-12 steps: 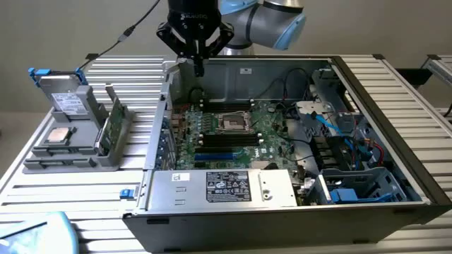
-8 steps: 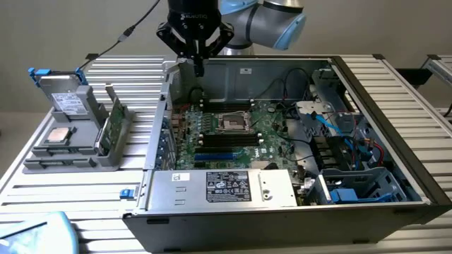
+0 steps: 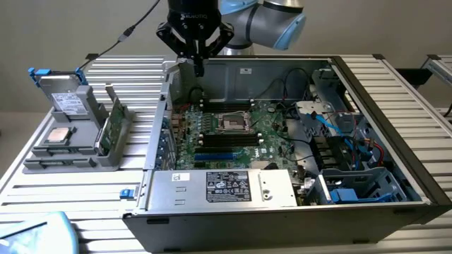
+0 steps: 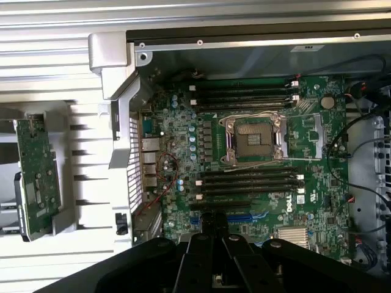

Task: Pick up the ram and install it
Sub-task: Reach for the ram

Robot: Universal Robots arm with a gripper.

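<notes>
Gripper [image 3: 200, 70] observed with fingers brought fully together and nothing seen between them; it holds no item. It hangs from the arm [image 3: 265, 18], pointing downward over the rear part of the open computer case [image 3: 395, 132], above the motherboard [image 3: 244, 132] and clear of it. In the wrist view the closed gripper [image 4: 214, 217] sits over the board's lower edge, near the blue expansion slot [image 4: 244, 218]. On the motherboard [image 4: 183, 134], the processor socket [image 4: 253, 139] lies between two banks of long black memory slots [image 4: 250, 180], one bank on each side of it. The socket [image 3: 232, 123] is likewise flanked by slots [image 3: 227, 141] in the exterior view. A silver power supply [image 3: 226, 186] with a label occupies the near end of the case. The ram [image 3: 113, 126] is outside the case, well apart from the gripper, toward the exterior view's left: it stands on edge in a grey holder [image 3: 67, 159] resting on the slatted table [image 3: 63, 193]. The wrist view shows the same ram [image 4: 36, 174] seated in that holder [image 4: 79, 152], beside the case wall. A square processor chip [image 3: 58, 136] lies flat on the holder next to the ram, not touching it.
</notes>
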